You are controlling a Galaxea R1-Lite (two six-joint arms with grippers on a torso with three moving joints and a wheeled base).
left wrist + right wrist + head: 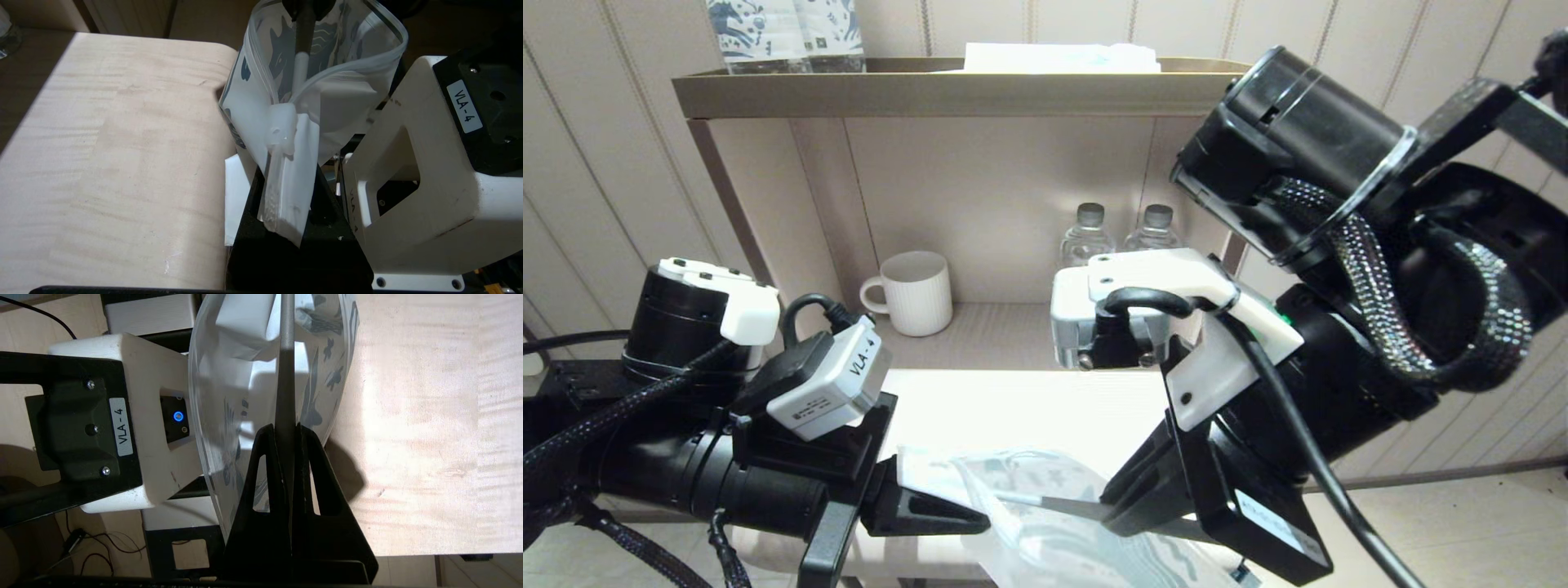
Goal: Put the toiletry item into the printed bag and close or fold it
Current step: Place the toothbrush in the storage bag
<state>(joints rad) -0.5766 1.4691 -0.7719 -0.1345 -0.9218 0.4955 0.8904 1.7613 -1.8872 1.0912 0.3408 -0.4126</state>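
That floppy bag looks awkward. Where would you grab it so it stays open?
By the zip-strip corner, from the side, as the left gripper does: the bag is limp, but its stiffer rim bows the mouth open. That leaves the mouth free for the toothbrush the right gripper holds.

The slim grey toothbrush (286, 367) pokes into the printed bag's (1045, 523) open mouth. The bag is translucent white with dark leaf prints, held up at the table's near edge.

Setting: hotel-room style nook. Panelled walls, beige shelf unit (947, 94) holding ribbed white mug (916, 291), two water bottles (1119, 233), navy-printed packs (784, 33) on top; pale wood worktop (1013, 408) in front.
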